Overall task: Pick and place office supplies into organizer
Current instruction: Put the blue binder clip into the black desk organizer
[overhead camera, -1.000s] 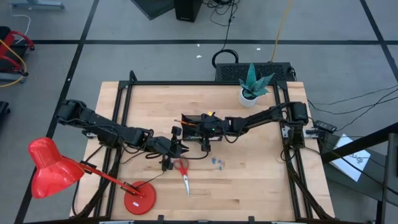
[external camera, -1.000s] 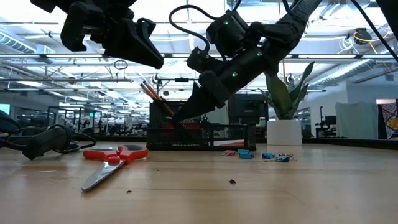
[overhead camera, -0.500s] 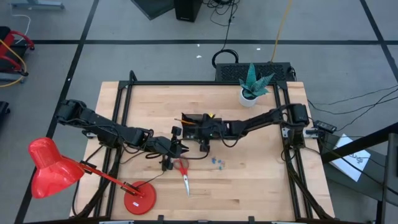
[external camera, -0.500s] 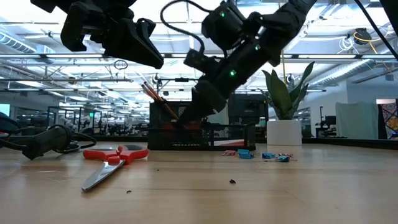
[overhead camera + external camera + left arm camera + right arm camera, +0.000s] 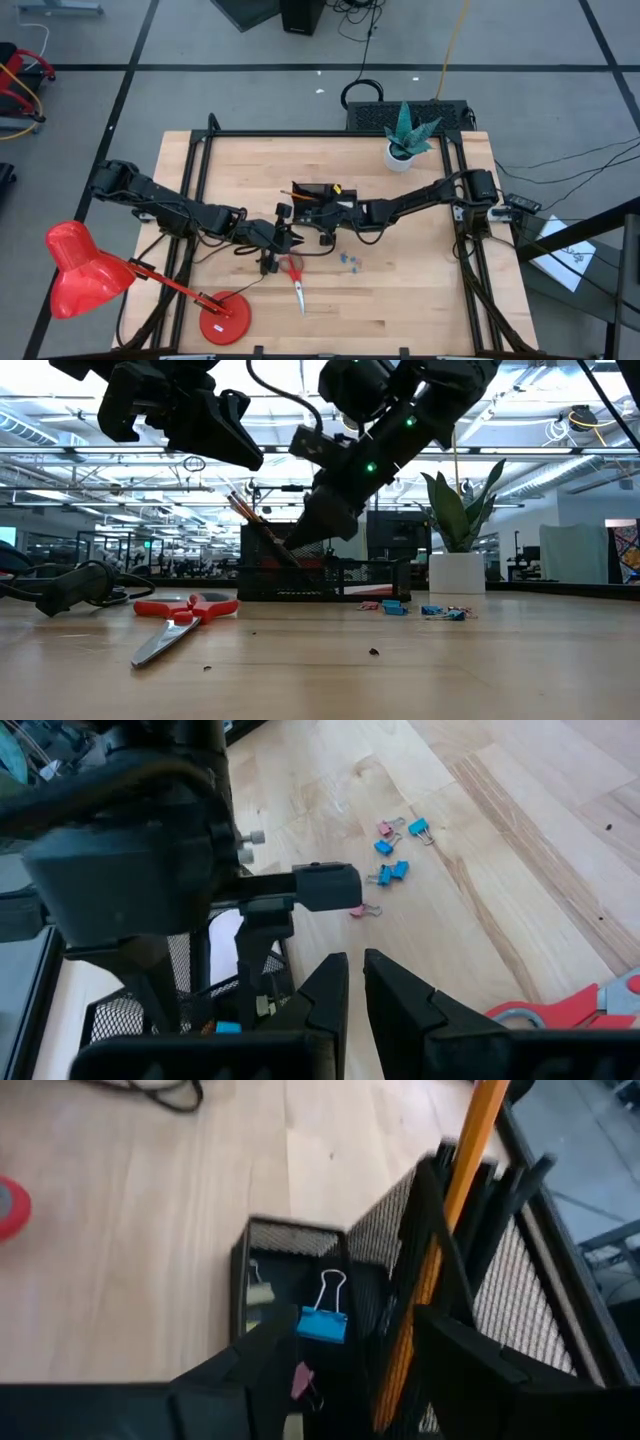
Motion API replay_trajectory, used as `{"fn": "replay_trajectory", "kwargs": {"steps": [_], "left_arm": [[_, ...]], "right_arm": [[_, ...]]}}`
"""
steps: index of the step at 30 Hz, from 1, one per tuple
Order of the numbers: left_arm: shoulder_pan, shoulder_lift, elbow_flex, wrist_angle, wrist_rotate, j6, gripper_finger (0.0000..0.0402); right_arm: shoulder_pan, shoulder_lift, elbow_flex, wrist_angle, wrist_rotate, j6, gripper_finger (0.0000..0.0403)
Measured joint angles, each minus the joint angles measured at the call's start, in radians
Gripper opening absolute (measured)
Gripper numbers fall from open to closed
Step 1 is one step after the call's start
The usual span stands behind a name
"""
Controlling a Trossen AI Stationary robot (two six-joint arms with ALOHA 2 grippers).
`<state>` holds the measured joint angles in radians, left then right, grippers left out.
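the organizer [image 5: 312,197] was a small black mesh box near the middle of the wooden table [image 5: 420,290]. its tall part held an orange pencil [image 5: 452,1220] and black pens [image 5: 515,1185] that stuck up and leaned. its low part held a blue clip [image 5: 322,1323] with silver loops, with a small pink clip just beside it. the red scissors [image 5: 296,275] lay flat on the table in front of the box. more little blue clips [image 5: 349,261] lay loose near them, apart from the box.

the right gripper [image 5: 327,228] hung right over the low part of the box. its two dark fingers [image 5: 250,1365] were apart, and nothing was between them.

the left gripper [image 5: 354,990] hovered above the table near the scissors handles. its fingers were almost together and held nothing.
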<state>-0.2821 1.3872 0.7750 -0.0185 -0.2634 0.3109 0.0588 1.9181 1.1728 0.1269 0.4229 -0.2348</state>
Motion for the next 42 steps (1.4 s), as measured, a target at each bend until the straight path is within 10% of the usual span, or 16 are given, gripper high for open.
{"fn": "replay_trajectory", "kwargs": {"steps": [33, 42], "left_arm": [[0.0, 0.0, 0.0, 0.0, 0.0, 0.0, 0.0047], [0.0, 0.0, 0.0, 0.0, 0.0, -0.001, 0.0047]], "right_arm": [[-0.005, 0.0, 0.043, -0.102, -0.039, 0.062, 0.0085], [-0.005, 0.0, 0.043, -0.102, -0.017, 0.117, 0.0207]]}}
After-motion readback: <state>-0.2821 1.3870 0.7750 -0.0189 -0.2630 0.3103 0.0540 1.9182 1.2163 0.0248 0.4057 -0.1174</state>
